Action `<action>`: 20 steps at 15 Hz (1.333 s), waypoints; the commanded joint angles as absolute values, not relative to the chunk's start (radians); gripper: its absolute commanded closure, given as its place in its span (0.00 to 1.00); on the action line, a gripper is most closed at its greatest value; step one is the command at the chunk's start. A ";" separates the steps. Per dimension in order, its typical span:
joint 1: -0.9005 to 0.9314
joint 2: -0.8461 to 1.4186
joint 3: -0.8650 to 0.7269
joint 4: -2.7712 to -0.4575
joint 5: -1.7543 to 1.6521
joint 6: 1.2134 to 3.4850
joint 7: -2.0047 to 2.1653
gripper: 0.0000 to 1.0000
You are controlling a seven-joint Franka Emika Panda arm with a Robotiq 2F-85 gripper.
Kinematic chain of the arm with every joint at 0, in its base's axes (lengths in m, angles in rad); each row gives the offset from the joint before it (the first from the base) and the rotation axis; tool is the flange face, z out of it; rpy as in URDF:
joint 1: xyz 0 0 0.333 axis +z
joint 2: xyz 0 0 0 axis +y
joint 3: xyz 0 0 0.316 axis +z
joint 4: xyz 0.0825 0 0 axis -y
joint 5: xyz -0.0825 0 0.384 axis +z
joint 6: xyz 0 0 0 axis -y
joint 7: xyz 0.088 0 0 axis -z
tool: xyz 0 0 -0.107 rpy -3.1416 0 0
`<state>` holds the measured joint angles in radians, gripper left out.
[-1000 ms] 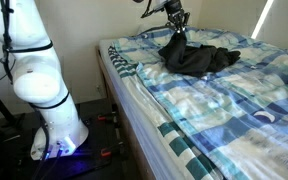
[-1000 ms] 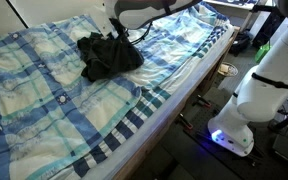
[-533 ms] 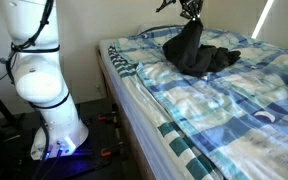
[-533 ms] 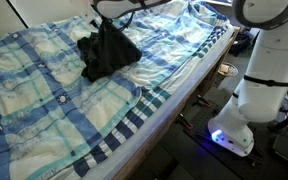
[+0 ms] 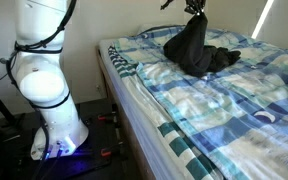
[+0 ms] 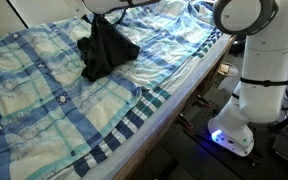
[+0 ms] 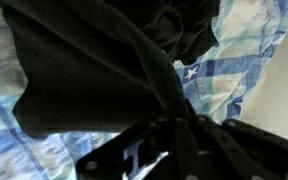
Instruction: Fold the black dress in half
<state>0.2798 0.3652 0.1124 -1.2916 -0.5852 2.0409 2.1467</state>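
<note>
The black dress (image 5: pixel 192 52) hangs from my gripper (image 5: pixel 196 11) as a dark cone, one end lifted above the bed while the rest trails on the bedspread. An exterior view shows the same dress (image 6: pixel 106 50) pulled up under the gripper (image 6: pixel 101 13) near the top edge. In the wrist view black fabric (image 7: pixel 94 70) fills most of the frame and runs into the shut gripper (image 7: pixel 172 125).
The blue-and-white checked bedspread (image 5: pixel 224 100) covers the bed (image 6: pixel 44 110). The robot's white base (image 5: pixel 63 140) stands on the floor beside the bed's edge, with a white wall behind.
My gripper has risen and shifted sideways, pulling one end of the dress higher off the bedspread so it hangs in a taller cone.
</note>
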 commanded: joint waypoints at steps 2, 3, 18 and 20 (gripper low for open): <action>0.275 0.370 0.113 -1.291 -0.567 2.054 2.166 0.99; 0.278 0.392 0.105 -1.266 -0.577 2.059 2.195 0.99; 0.272 0.726 0.053 -0.821 -0.577 2.168 2.234 0.99; 0.272 0.766 0.061 -0.789 -0.568 2.176 2.230 0.99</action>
